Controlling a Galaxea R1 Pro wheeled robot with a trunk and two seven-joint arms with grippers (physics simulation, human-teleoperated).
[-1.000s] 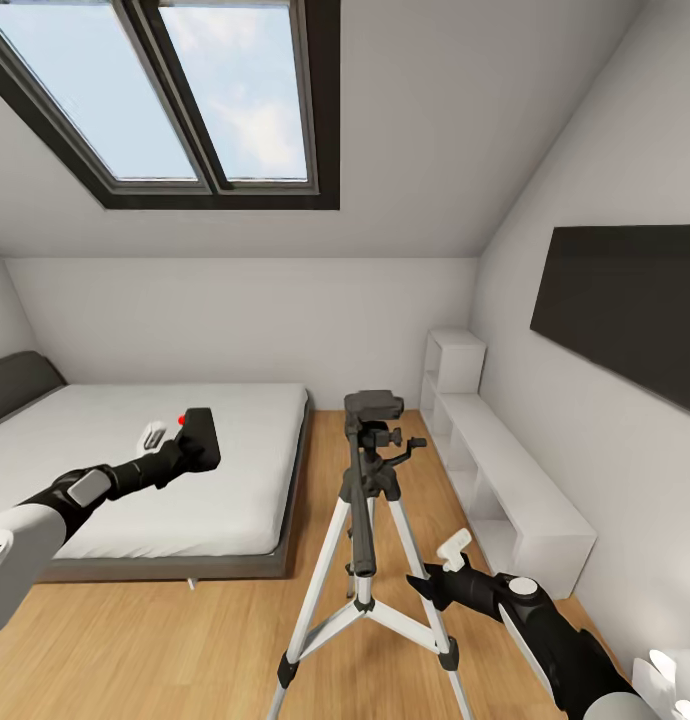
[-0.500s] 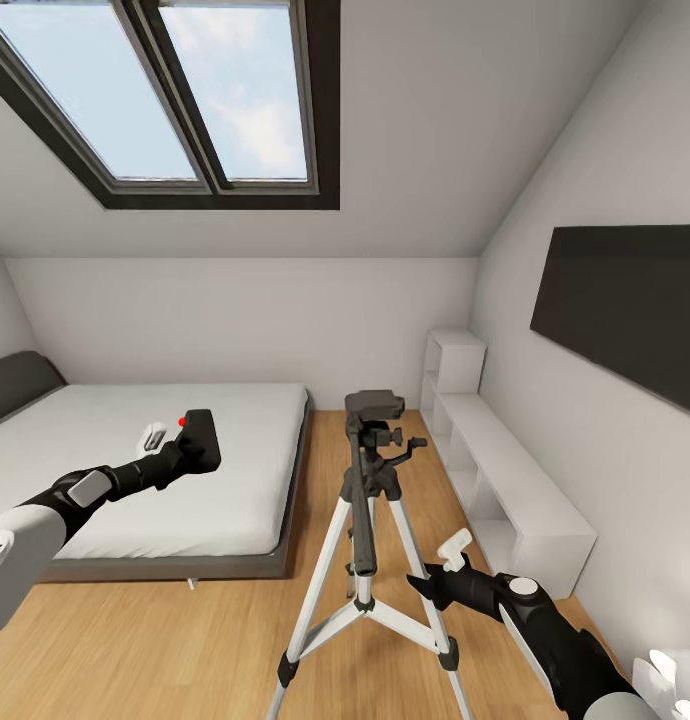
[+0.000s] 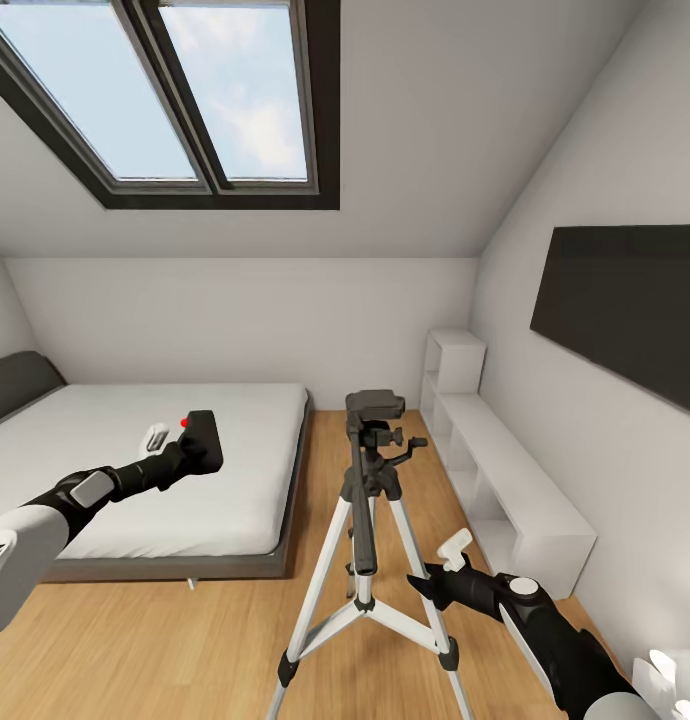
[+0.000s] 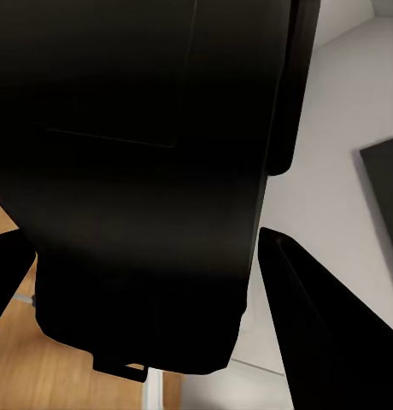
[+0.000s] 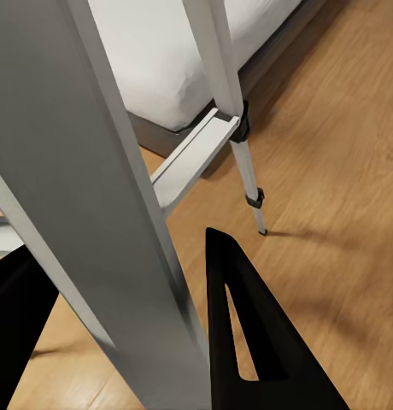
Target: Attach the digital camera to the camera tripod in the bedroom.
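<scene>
Left gripper (image 3: 190,447) stretched toward 10 o'clock, fingers clamped on the digital camera (image 3: 201,440), black, red dot up. Right gripper (image 3: 432,586) low, straddling a camera tripod (image 3: 370,520) leg; closure indeterminate.

White walls, sloped ceiling with dark-framed skylight (image 3: 185,100), blue sky through it, daylight. Light wood floor (image 3: 165,640). Grey bed (image 3: 165,565) with white mattress against left wall. Low white shelf unit (image 3: 505,490) along right wall, black TV (image 3: 625,310) mounted above it.
</scene>
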